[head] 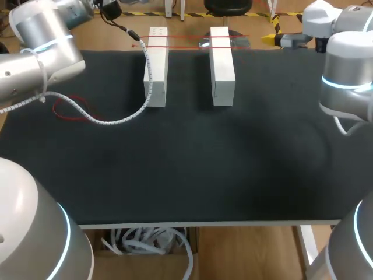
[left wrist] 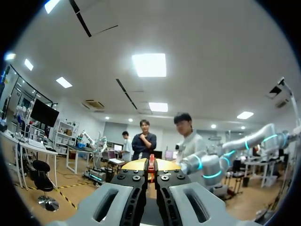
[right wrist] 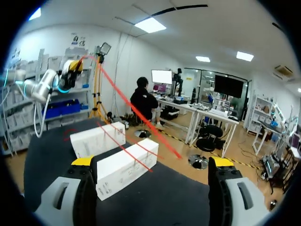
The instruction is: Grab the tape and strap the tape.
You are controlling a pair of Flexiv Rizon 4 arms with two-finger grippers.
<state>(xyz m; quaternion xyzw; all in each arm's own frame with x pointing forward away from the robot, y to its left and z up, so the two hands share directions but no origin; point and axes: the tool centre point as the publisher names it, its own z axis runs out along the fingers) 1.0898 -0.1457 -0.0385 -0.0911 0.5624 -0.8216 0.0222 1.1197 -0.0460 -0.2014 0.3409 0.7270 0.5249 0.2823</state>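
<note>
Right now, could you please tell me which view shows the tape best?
The right wrist view: the tape runs straight from the left tool, and strands cross both blocks. The head view shows only thin red lines over the blocks' far ends; the left wrist view, just a bit pinched in that tool.

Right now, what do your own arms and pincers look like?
My left arm and right arm are rounded white-grey tubes with glowing cyan rings at the joints. A white spiral-wrapped cable hangs off the left arm. The left pincer and right pincer each have two grey fingers with dark inner faces and yellow tips.
</note>
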